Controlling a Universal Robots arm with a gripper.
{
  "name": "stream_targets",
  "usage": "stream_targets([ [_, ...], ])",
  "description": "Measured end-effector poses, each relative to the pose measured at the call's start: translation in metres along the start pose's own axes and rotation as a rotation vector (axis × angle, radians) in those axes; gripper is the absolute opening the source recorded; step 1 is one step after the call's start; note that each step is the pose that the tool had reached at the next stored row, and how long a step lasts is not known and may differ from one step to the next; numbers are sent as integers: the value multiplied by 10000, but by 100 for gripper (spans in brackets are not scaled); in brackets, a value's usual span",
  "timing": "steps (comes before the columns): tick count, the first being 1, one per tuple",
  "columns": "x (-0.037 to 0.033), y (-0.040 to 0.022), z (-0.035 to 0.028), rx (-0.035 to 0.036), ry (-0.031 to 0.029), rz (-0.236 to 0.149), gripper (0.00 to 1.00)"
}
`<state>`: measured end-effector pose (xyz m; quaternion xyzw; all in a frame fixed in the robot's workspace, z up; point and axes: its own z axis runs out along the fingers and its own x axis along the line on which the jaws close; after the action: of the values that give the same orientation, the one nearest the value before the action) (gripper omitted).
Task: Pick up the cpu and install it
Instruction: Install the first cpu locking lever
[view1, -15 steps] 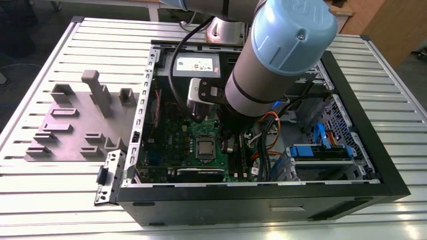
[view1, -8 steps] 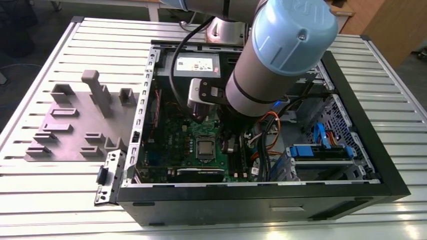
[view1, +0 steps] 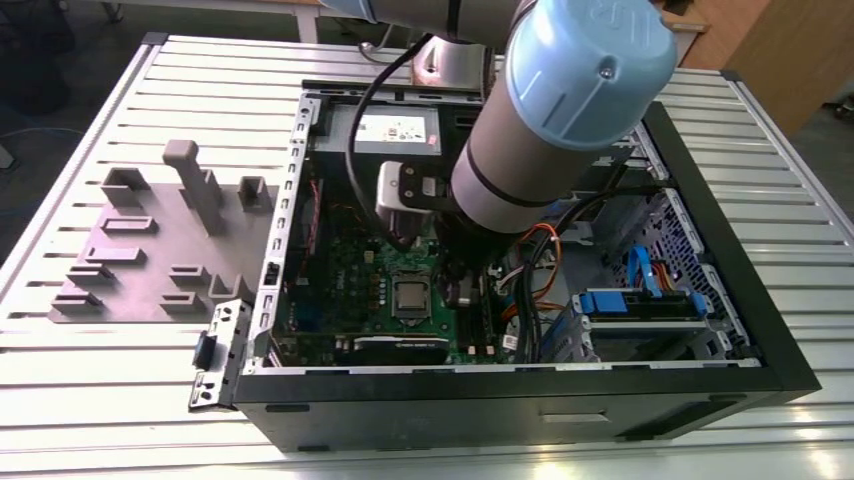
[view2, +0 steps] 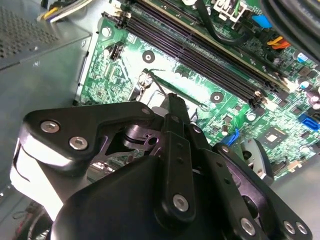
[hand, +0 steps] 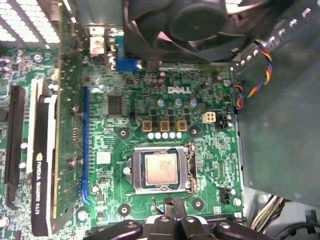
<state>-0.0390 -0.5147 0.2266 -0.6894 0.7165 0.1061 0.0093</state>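
Note:
The cpu (hand: 161, 170), a small silver-grey square, lies flat in its socket on the green motherboard (hand: 150, 105). A metal bracket frame (hand: 190, 172) surrounds it. In the exterior view the cpu (view1: 406, 296) sits mid-board inside the open computer case (view1: 534, 405). My gripper (hand: 170, 202) hovers just off one edge of the socket, above the board, shut with nothing in it. In the second wrist view the gripper (view2: 175, 102) points down at the board near the socket lever. It is apart from the cpu.
A graphics card (hand: 42, 165) stands along one side of the board, and a black fan (hand: 195, 25) sits beyond the socket. Memory slots (view2: 200, 55) run past the gripper. Cables and blue drive bays (view1: 641, 300) crowd the exterior view's right. A grey fixture plate (view1: 160, 250) lies outside the case.

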Motion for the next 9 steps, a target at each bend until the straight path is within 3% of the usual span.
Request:
stream_targets([
  [2,1,0,0,24,8,-58,11],
  [6,0,0,2,137,26,-93,11],
  [7,0,-1,3,155,43,-98,11],
  [9,0,-1,5,164,136,-97,11],
])
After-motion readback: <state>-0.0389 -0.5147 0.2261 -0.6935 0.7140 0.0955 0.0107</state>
